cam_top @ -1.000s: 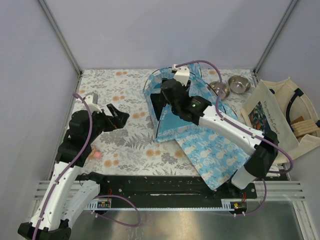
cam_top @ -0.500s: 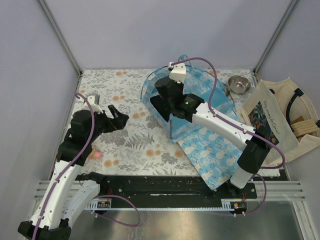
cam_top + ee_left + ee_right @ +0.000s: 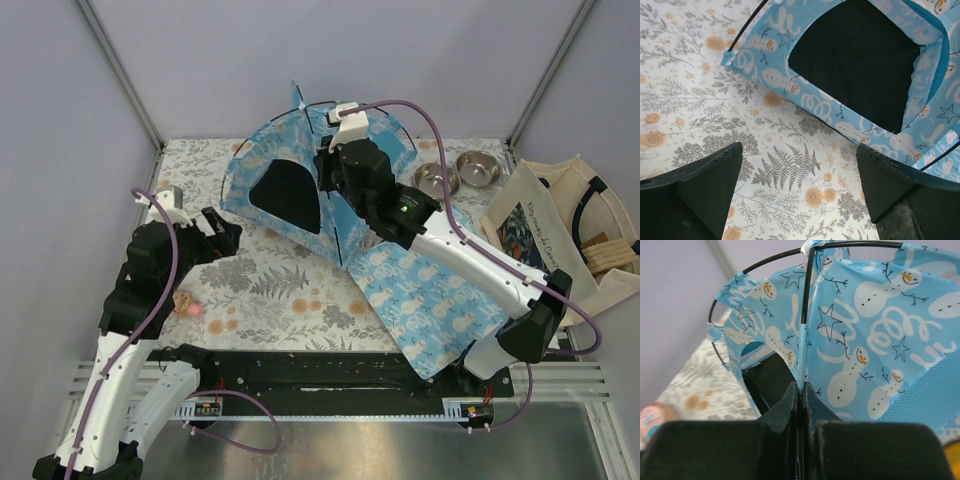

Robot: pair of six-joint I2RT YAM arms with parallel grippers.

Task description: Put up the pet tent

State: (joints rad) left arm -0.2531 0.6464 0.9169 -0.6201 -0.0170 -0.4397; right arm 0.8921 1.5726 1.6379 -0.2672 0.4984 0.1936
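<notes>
1. Pet tent stands domed at the back middle of the worktop. Its doorway faces the left arm.
2. Right jaws are closed, pinching a black pole and the fabric seam at the tent's front corner. The pole runs straight up from the jaws, with tent panels on both sides.
3. Left jaws are wide open and empty. The tent is ahead and to their right, near but not touching.
4. The right arm holds the tent and the left is nearer the doorway. Can't tell whether the base sits flat, and the next move likely turns on that.
5. Flat mat lies below and to the right of the right jaws.
6. Two metal bowls sit right of the right jaws and look empty. The tote bag beyond holds items I can't make out.
</notes>
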